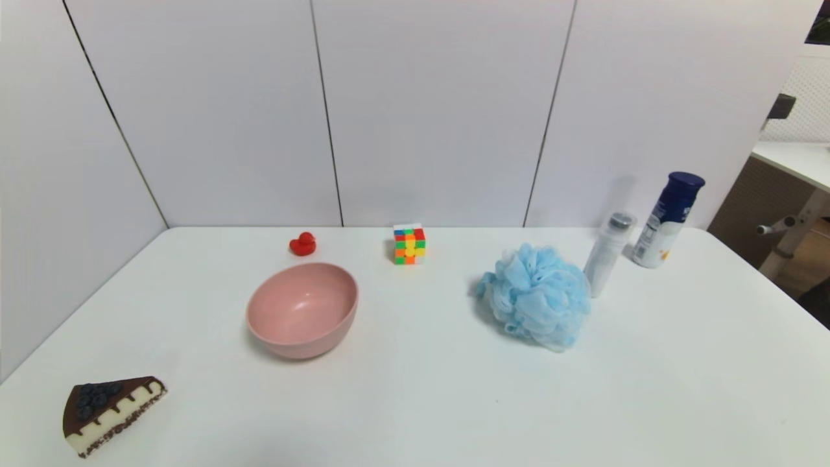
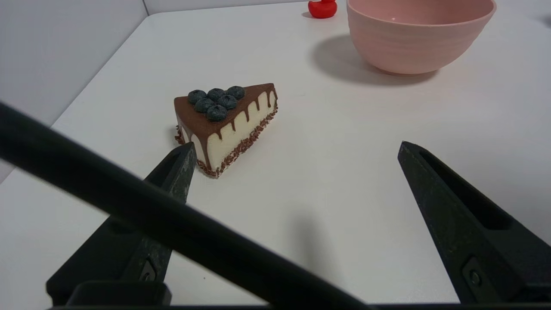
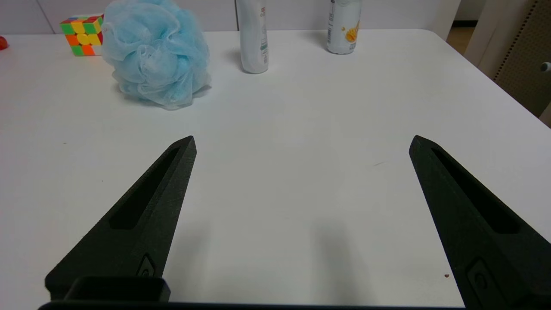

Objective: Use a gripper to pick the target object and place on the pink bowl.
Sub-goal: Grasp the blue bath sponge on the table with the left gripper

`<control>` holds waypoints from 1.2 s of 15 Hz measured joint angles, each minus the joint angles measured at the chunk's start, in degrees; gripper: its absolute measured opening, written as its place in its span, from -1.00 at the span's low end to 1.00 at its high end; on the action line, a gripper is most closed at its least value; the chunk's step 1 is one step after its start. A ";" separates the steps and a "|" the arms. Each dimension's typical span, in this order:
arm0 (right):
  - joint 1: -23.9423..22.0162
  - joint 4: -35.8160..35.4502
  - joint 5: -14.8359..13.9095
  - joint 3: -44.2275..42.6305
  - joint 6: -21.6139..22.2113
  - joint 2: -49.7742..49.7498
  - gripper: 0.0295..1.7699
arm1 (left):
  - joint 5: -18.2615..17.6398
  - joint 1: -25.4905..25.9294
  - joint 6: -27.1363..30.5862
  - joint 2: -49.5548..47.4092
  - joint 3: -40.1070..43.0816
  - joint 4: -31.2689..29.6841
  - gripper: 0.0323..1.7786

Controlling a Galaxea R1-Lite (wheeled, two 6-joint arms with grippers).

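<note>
The light-blue mesh bath pouf [image 1: 535, 296] rests on the white table right of centre, also visible in the right wrist view [image 3: 154, 54]. The pink bowl [image 1: 302, 309] stands upright and empty left of centre, its side showing in the left wrist view [image 2: 415, 38]. Neither arm appears in the head view. My right gripper [image 3: 301, 144] is open above bare table, well short of the pouf. My left gripper [image 2: 296, 148] is open too, with nothing between its fingers, near the cake slice and short of the bowl.
A toy cake slice [image 1: 110, 412] lies at the front left. A red duck [image 1: 303, 244] and a puzzle cube [image 1: 409, 244] sit behind the bowl. A white bottle [image 1: 608, 254] and a blue-capped bottle [image 1: 666, 219] stand just right of the pouf. The table edge [image 1: 765, 272] is at the right.
</note>
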 joint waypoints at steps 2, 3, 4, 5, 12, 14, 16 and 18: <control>0.00 0.00 0.02 0.00 0.02 0.00 0.93 | 0.00 0.00 0.00 0.00 0.00 0.00 0.90; 0.00 0.00 0.00 0.00 0.02 0.00 0.93 | 0.00 0.00 0.00 0.00 0.00 0.00 0.90; 0.00 0.02 0.00 0.00 0.02 0.00 0.93 | 0.01 0.00 0.02 0.00 0.00 0.00 0.90; 0.00 0.02 0.00 0.00 0.02 0.00 0.93 | 0.00 0.00 -0.02 0.00 0.00 0.00 0.90; 0.00 0.02 0.00 0.00 0.02 0.00 0.93 | 0.06 0.02 -0.52 0.00 0.00 0.00 0.90; 0.00 0.00 0.00 0.00 0.02 0.00 0.93 | 0.01 0.02 -0.90 0.34 0.00 0.05 0.90; 0.00 0.02 0.00 0.00 0.00 0.00 0.93 | 0.01 0.02 -0.79 1.73 -0.11 -0.22 0.90; 0.00 0.00 0.00 0.00 0.02 0.00 0.93 | -0.02 0.00 -0.77 4.75 -2.32 -0.77 0.90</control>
